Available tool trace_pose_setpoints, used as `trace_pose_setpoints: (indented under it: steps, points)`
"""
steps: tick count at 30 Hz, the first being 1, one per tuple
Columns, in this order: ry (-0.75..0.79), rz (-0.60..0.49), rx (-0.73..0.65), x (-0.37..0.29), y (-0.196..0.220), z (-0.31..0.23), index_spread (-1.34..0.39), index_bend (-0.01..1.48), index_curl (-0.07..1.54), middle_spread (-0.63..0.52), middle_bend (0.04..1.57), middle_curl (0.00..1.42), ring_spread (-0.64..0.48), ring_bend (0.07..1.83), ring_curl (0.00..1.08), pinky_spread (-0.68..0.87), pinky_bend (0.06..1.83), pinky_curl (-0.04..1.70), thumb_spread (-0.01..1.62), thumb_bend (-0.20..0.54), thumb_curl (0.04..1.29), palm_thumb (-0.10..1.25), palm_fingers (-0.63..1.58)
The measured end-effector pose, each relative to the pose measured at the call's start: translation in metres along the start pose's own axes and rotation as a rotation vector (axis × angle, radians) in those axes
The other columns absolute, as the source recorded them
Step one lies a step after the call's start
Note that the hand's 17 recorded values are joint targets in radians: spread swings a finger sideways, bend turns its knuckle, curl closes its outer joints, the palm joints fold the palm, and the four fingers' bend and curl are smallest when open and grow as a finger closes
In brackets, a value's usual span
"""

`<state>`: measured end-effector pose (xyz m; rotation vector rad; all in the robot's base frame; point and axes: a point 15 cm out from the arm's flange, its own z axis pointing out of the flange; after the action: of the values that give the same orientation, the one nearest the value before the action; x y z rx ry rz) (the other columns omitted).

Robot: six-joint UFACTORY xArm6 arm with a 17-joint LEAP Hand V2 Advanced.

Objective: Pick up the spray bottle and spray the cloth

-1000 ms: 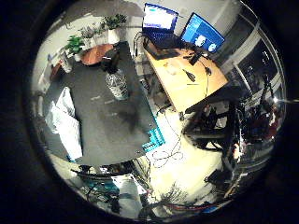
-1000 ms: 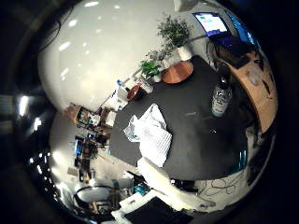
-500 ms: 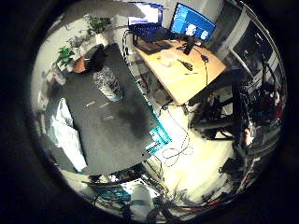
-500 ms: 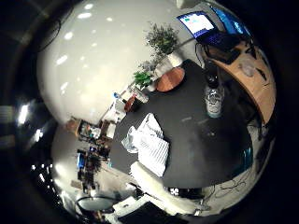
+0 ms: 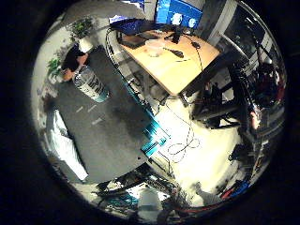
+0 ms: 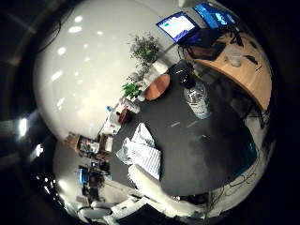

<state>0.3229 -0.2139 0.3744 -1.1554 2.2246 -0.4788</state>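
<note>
Fingers (image 6: 154, 190) loose, empty — spray bottle (image 6: 197, 96) upright, cloth (image 6: 140, 152) well apart.

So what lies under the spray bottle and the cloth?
The spray bottle stands upright on a dark table; the cloth lies apart on it. The surface directly beneath each is covered.

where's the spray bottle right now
The spray bottle stands upright on the dark table, at the end nearest the wooden desk with the monitors, well apart from the white cloth lying at the table's other end.

wooden desk (image 5: 187, 65), monitors (image 6: 177, 24), potted plant (image 6: 144, 47)
</note>
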Motion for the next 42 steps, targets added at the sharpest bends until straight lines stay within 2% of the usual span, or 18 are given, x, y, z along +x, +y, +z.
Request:
trace_pose_setpoints:
  steps: [11,19,42]
  points:
    - [-0.008,0.138,0.04,0.027,0.014,0.032,-0.17,0.14,0.23,0.22,0.18,0.27,0.34,0.33,0.26,0.6,0.89,0.27,0.92,-0.032,0.34,0.34,-0.06]
    - [-0.006,0.172,0.043,0.034,0.015,0.051,-0.16,0.14,0.23,0.23,0.17,0.26,0.34,0.33,0.26,0.6,0.9,0.27,0.92,-0.032,0.33,0.32,-0.06]
    - [-0.055,0.252,0.039,0.059,-0.035,0.098,-0.14,0.14,0.22,0.23,0.17,0.25,0.35,0.34,0.26,0.61,0.95,0.26,0.92,-0.032,0.32,0.29,-0.06]
